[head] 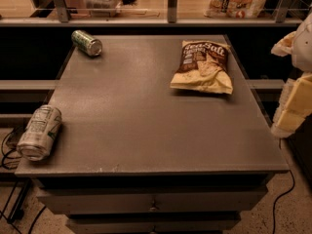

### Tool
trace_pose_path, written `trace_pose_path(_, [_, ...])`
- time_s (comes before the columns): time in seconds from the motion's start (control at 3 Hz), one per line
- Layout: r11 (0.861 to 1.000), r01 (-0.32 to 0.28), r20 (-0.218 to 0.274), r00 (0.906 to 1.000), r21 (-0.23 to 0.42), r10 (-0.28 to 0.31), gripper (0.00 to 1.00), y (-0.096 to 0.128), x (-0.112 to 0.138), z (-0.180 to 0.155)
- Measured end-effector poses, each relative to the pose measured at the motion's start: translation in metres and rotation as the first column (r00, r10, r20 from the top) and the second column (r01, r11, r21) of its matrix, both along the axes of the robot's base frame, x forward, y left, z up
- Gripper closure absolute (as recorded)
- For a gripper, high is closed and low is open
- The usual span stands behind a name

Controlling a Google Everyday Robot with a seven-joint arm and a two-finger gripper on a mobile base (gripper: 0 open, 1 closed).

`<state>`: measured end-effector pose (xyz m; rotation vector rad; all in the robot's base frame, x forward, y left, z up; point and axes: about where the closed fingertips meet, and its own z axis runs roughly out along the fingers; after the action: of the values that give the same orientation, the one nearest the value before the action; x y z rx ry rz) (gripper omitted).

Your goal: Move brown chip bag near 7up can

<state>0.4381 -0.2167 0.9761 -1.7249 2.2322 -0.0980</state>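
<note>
We have yet to reach: the brown chip bag (202, 67) lies near the tabletop's (146, 126) far right corner, the 7up can (40, 132) well apart at the near left edge. Our gripper (295, 96) hangs off the right edge; it is open. Next: grasp the bag.

Table (146, 126): brown chip bag (202, 67) far right, 7up can (40, 132) front left, green can (87, 43) far left; claw (291, 108) off right edge.

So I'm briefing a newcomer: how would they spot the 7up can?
On the grey table, look at the near left edge, opposite the gripper. The 7up can lies there on its side, pale silvery-white, unlike the darker green can farther back.
</note>
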Motion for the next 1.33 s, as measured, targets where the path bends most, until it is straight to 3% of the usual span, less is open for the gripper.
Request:
trace_pose_path(0.67, [1.0,0.0,0.008,1.0,0.007,0.0,0.0,0.001,0.001,0.001])
trace_pose_path(1.33, [0.996,0.018,0.087,0.9959,0.084,-0.025,0.0,0.011,0.033,-0.003])
